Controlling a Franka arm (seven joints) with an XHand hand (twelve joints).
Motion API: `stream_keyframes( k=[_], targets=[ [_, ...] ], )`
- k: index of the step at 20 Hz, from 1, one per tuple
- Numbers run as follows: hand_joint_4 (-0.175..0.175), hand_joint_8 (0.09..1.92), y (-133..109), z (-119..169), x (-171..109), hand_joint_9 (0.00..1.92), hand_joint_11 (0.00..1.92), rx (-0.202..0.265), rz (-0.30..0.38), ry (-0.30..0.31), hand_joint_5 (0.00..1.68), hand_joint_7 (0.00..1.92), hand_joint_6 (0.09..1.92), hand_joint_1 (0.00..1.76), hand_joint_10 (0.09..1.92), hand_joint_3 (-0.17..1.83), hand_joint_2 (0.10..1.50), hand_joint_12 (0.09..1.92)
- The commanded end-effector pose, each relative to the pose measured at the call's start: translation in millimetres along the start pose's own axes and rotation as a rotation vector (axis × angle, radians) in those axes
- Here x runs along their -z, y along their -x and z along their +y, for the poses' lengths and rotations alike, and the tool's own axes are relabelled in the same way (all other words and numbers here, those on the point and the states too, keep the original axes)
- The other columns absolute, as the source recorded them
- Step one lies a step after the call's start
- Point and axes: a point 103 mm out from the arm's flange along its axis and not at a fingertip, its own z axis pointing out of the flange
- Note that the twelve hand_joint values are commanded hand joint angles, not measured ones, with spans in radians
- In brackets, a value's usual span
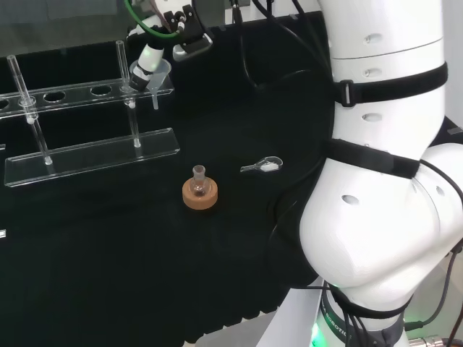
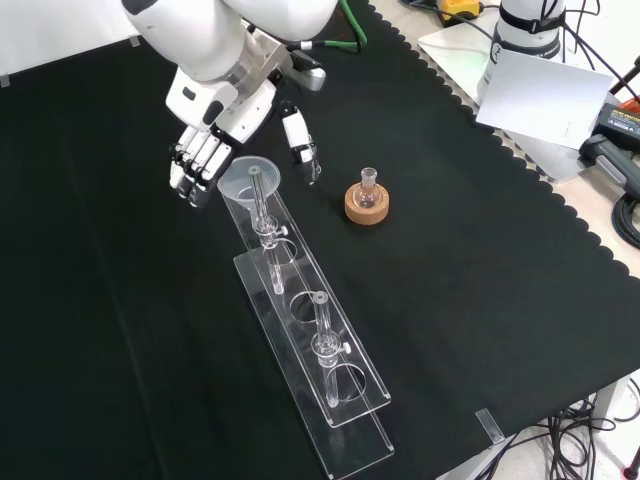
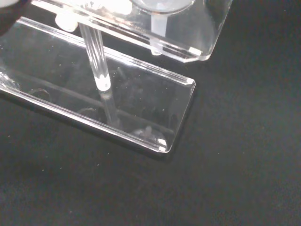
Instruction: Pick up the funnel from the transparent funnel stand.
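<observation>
The clear funnel (image 2: 250, 178) sits in the end hole of the transparent funnel stand (image 2: 330, 400), the end nearest the arm. My hand (image 2: 205, 140) hovers at that end with its fingers (image 2: 188, 170) relaxed and pointing down on the funnel's left in the front view, while the thumb (image 2: 300, 135) stands apart on its right. Nothing is held. In the head view the funnel (image 1: 156, 76) rests at the right end of the stand (image 1: 94, 155), with the hand (image 1: 150, 58) just above it. The wrist view has the funnel's stem (image 3: 157, 30) poking through the upper shelf (image 3: 197, 40).
A small flask on a cork ring (image 1: 200, 194) stands on the cloth in front of the stand, also seen in the front view (image 2: 366, 203). A small clear clip-like piece (image 1: 264, 166) lies beside it. Upright rods (image 2: 322, 320) rise from the stand. Papers (image 2: 545, 95) lie beyond the cloth's edge.
</observation>
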Motion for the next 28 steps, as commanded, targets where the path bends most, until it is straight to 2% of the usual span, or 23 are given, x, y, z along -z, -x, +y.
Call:
stream_keyframes(
  k=[1,2,5,8,12,15,24,28],
  targets=[
    [-0.024,0.10,8,5,-1,0.13,0.00,-0.019,-0.007,-0.033,0.00,0.09,0.09,0.66,0.20,0.01,0.61,0.58],
    [-0.023,0.13,9,5,-2,0.12,0.00,-0.033,-0.005,-0.038,0.00,0.10,0.09,0.66,0.28,0.01,0.61,0.64],
    [-0.022,0.25,15,6,-3,0.09,0.00,-0.035,0.007,-0.050,0.00,0.12,0.09,0.66,0.54,0.01,0.61,0.89],
    [-0.018,0.39,16,6,-5,0.16,0.00,-0.026,0.019,-0.062,0.01,0.14,0.09,0.66,0.68,0.01,0.62,1.10],
    [-0.007,0.52,15,7,-7,0.33,0.00,-0.018,0.018,-0.075,0.14,0.28,0.09,0.67,0.66,0.02,0.63,1.32],
    [0.004,0.54,15,7,-8,0.42,0.00,-0.015,0.014,-0.080,0.25,0.40,0.09,0.67,0.63,0.02,0.64,1.42],
    [0.012,0.54,9,4,-5,0.53,0.00,-0.004,0.000,-0.051,0.40,0.55,0.09,0.69,0.57,0.04,0.65,1.49],
    [0.011,0.53,4,8,-4,0.60,0.03,-0.002,-0.006,-0.059,0.45,0.63,0.09,0.72,0.55,0.06,0.65,1.52]
  ],
)
